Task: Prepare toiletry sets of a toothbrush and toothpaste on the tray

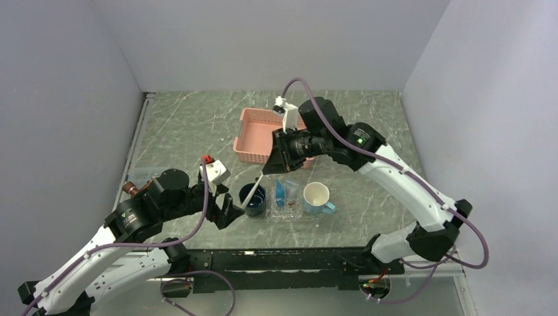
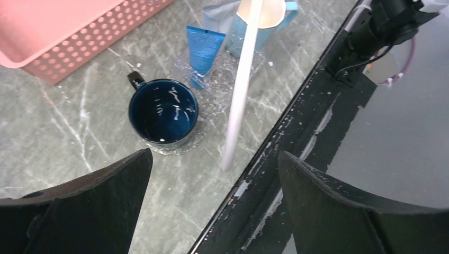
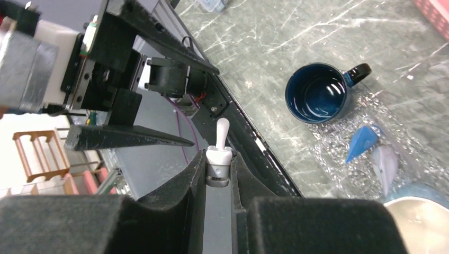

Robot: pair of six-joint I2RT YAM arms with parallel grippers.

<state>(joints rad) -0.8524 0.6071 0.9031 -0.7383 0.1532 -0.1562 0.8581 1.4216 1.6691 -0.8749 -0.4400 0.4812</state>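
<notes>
**Toothbrush held over the table:** The right gripper point(image 3: 218, 159) pinches a toothbrush point(image 2: 241, 79) near one end, its fingers pressed onto the handle. The brush slants down over the marbled table point(image 1: 184, 131) – its free end hangs well above the height of a dark mug point(image 1: 253, 199). The left gripper point(image 1: 230, 209) stands with its jaws spread wide just beside that free end, apart from the brush. On the clear tray point(image 1: 293, 214) a blue toothpaste point(image 1: 280, 192) tube sits between the dark mug and a light-blue mug point(image 1: 318, 197) – the dark mug at the tray's left edge. A pink basket point(image 1: 260, 135) stands behind them, near the right arm's wrist.
</notes>
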